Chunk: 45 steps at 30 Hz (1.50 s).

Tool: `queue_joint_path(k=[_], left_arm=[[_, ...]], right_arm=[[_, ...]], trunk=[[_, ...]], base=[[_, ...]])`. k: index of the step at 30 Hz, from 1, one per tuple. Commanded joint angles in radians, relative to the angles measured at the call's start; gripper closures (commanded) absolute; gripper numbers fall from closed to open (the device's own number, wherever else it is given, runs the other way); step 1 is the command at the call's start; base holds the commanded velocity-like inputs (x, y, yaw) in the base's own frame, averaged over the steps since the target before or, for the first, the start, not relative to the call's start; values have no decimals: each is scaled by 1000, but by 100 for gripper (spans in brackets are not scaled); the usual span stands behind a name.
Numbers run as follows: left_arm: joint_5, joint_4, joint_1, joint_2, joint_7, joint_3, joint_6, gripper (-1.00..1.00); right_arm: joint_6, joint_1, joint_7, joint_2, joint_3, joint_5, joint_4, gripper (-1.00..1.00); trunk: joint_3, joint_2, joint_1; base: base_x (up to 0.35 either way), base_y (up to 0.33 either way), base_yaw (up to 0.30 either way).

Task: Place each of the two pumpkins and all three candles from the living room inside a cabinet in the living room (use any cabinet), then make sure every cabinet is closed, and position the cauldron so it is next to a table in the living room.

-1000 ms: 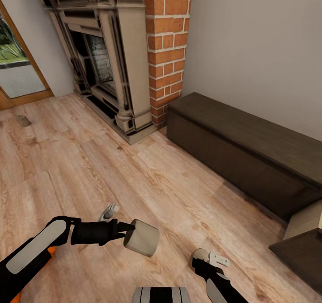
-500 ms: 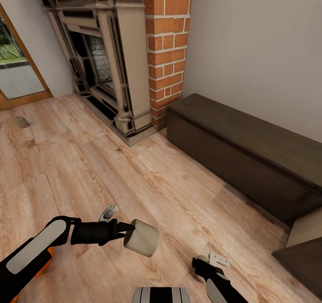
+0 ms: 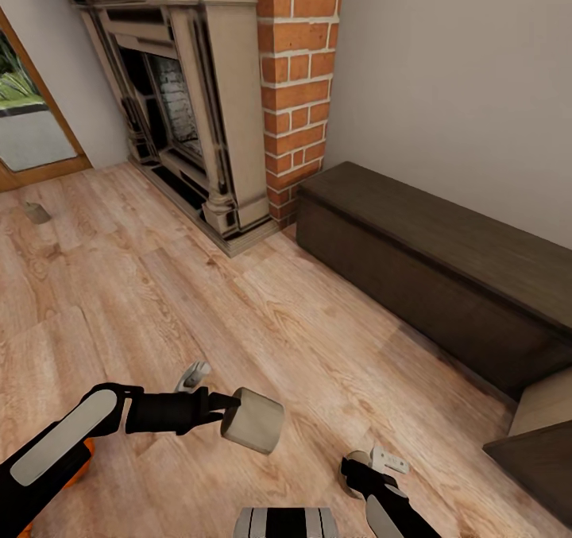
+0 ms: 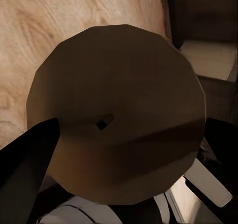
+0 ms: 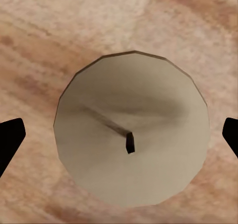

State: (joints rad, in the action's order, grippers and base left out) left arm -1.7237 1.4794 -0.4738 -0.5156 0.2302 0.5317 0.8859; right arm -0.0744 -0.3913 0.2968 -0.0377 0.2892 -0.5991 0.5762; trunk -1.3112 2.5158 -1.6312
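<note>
The left gripper (image 3: 230,415) is clamped on a cream candle (image 3: 254,421), carried sideways low over the wooden floor (image 3: 159,307); in the left wrist view its round wick end (image 4: 116,119) sits between the two dark fingers (image 4: 29,154). The right gripper (image 3: 357,462) hangs near the floor at the near right, and the right wrist view looks straight down on a second candle (image 5: 131,129) between its fingertips; whether those jaws actually grip it I cannot tell, since their tips barely reach the edges of that view. The dark-brown cabinet (image 3: 429,276) stands partly open along the right wall beside the brick column (image 3: 295,85). With both arms occupied, reaching past the open front panel is the risk: a sideways-held candle could slip or knock against the panel.
</note>
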Motion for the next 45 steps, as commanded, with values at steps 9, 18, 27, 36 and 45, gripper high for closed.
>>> queue_joint_path(k=[9, 18, 27, 36, 45], left_arm=[[-8, -3, 0, -23, -124, 1, 49, 100], [-7, -5, 0, -29, -167, 1, 56, 100], [-7, -5, 0, -29, -167, 1, 56, 100], [-7, -5, 0, -29, -167, 1, 56, 100], [-7, -5, 0, -29, -167, 1, 56, 100]], right_arm=[[-4, 0, 8, 1, 5, -5, 2, -100], [-4, 0, 8, 1, 5, -5, 2, -100], [-4, 0, 8, 1, 5, -5, 2, -100], [-4, 0, 8, 1, 5, -5, 2, -100], [-3, 0, 8, 1, 5, -5, 2, -100]], trunk=[[-5, 1, 0], [-24, 2, -3], [-28, 2, -3], [-39, 3, -4], [-39, 3, -4]], base=[[0, 0, 0], [0, 0, 0], [0, 0, 0], [0, 0, 0], [0, 0, 0]])
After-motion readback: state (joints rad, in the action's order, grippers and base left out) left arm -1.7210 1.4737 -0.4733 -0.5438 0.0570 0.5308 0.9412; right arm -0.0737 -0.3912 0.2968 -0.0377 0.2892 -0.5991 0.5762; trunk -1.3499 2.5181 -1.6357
